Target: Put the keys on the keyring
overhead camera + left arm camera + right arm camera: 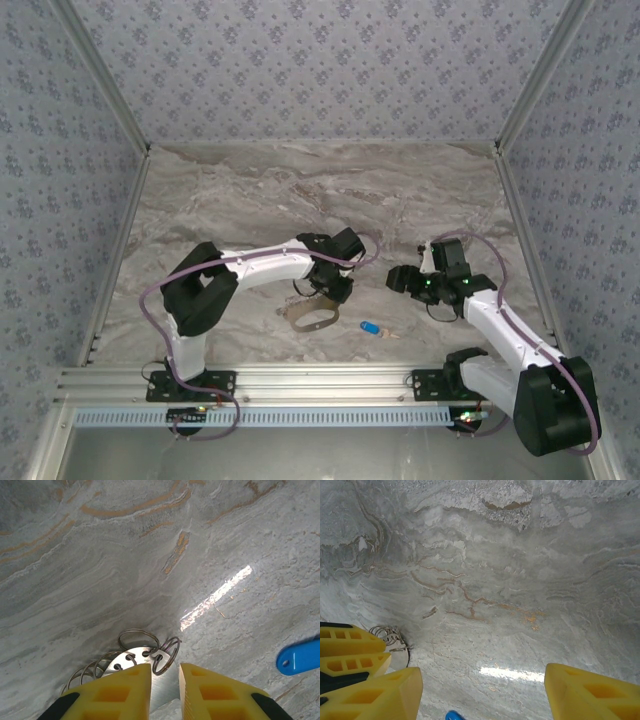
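The keyring [131, 658] is a round metal plate with holes that carries several thin wire rings; it lies on the marble. My left gripper [165, 690] hangs just over it, its yellow fingers narrowly apart, with the plate showing in the gap and one ring standing just beyond the tips. From above, the keyring [310, 316] sits right below the left gripper [335, 288]. The blue-headed key [370, 327] lies flat to its right, and its head [300, 657] is free on the table. My right gripper [482, 695] is wide open over bare marble, with the key's blue tip [452, 715] at the frame's bottom edge.
The left arm's yellow fingers [350, 655] and the wire rings [390, 634] appear at the left of the right wrist view. Patterned walls enclose the marble table [330, 190] on three sides. An aluminium rail [320, 380] runs along the near edge.
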You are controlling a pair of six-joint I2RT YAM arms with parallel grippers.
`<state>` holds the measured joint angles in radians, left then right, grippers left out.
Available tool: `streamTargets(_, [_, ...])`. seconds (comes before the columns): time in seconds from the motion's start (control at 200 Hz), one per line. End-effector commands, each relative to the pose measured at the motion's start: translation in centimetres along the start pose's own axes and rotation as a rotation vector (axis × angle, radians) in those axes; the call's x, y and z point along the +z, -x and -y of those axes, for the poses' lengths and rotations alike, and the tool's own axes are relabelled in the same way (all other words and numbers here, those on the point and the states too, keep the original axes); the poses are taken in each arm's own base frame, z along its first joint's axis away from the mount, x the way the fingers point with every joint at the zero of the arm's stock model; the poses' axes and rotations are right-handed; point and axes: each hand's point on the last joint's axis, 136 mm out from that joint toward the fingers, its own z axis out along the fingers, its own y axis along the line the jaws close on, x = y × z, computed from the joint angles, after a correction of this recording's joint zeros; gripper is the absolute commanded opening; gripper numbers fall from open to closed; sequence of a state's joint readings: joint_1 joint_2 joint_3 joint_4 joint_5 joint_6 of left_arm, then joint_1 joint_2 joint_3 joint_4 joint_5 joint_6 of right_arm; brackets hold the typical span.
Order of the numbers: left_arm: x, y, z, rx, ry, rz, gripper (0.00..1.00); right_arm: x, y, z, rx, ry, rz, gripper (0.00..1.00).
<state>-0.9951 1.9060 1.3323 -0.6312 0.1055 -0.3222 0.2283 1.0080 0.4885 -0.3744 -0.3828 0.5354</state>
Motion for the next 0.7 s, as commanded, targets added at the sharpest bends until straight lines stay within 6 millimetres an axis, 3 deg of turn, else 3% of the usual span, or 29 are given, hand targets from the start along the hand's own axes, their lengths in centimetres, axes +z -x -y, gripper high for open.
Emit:
streamTargets(0.0, [0.24,-0.22,0.5,0.017,-0.014,-0.012,0.21,-0.05,-0.38,0.22,0.019,0.003,-0.007,0.68])
streamTargets(0.694, [1.12,-1.07,0.52,0.004,-0.019,-0.029,0.2,0.0,-0.33,0.57,0.032,0.003,-0.005,0.68])
